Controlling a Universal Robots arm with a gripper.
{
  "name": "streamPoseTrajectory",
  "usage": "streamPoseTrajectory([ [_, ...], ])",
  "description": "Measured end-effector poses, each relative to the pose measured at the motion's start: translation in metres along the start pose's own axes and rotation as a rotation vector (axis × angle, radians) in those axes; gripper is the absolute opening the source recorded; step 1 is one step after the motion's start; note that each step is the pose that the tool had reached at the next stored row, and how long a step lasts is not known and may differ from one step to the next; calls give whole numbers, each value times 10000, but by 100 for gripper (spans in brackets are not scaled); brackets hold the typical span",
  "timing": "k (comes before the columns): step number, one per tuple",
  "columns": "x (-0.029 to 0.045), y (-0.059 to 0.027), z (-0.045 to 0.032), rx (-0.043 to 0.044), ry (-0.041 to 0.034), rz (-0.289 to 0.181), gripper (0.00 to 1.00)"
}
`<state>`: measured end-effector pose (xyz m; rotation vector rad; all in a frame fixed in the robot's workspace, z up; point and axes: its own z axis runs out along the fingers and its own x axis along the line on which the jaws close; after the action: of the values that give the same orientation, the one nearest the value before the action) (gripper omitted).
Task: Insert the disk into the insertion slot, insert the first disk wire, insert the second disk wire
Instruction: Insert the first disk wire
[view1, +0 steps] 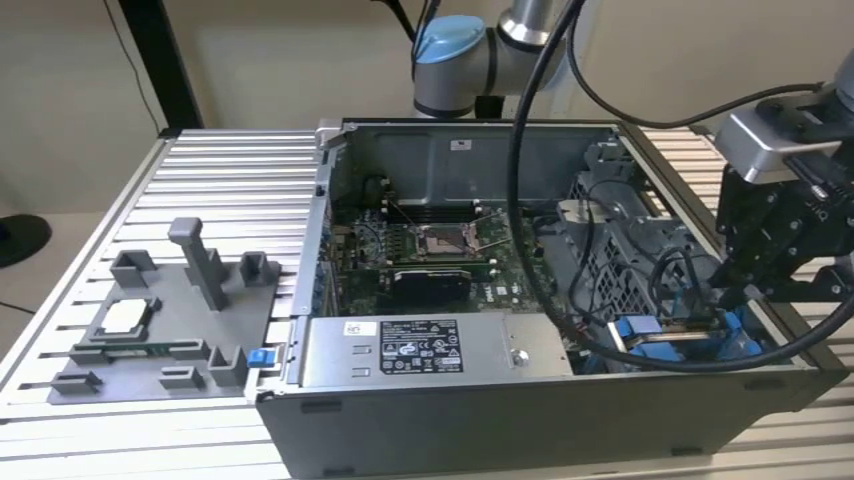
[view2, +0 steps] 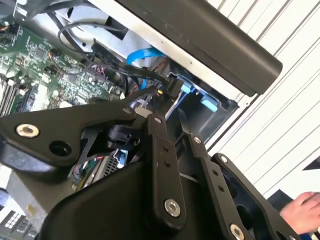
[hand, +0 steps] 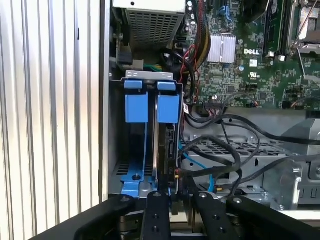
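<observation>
The pincer (view1: 731, 300) hangs low in the lower right of the exterior view, inside the open computer case (view1: 534, 420) and right over one disk (hand: 167, 145), though I cannot tell whether it is closed on anything. In the first wrist view that disk stands on edge in the insertion slot (hand: 131, 179), which carries two blue tabs (hand: 136, 106), with several black wires (hand: 225, 145) and one blue wire (hand: 200, 162) just beside it. The case also holds one grey power box (view1: 414, 352), and at the exterior view's left one grey tray (view1: 134, 380) lies on the bench (view1: 227, 170).
</observation>
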<state>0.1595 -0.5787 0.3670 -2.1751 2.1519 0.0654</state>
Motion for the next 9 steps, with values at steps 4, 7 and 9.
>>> streamPoseTrajectory([
  [4, 1, -105, 3, -370, -4, 33, 100],
  [7, 2, -194, 6, -622, -7, 56, 100],
  [9, 3, -254, 7, -755, -8, 67, 100],
])
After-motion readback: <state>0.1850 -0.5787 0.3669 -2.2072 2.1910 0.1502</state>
